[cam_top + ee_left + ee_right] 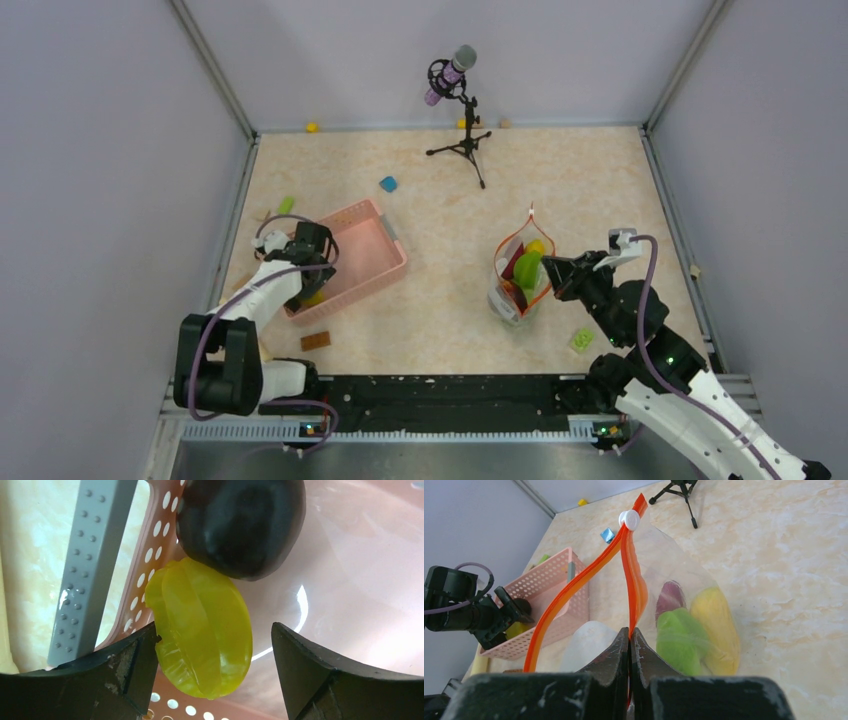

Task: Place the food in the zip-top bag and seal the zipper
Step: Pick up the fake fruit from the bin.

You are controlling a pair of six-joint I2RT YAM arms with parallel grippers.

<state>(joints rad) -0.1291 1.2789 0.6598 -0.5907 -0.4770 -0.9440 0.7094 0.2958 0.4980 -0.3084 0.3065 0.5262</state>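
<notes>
L end effector [314, 284] in pink basket [386, 236] — R end effector [548, 272] at zip-top bag [508, 298] w/ green, yellow food [527, 268] inside.

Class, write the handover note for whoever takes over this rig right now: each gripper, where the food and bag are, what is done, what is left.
Left gripper: open, fingers either side of the yellow ridged plastic toy fruit in the pink slotted plastic basket, beside the dark brown round toy piece.
Right gripper: shut on the orange-red zipper strip of the clear zip-top bag, whose mouth is open.
Done: maroon piece, green piece and yellow piece are in the bag.
Left: bag the two basket pieces, then run the white slider shut.
</notes>
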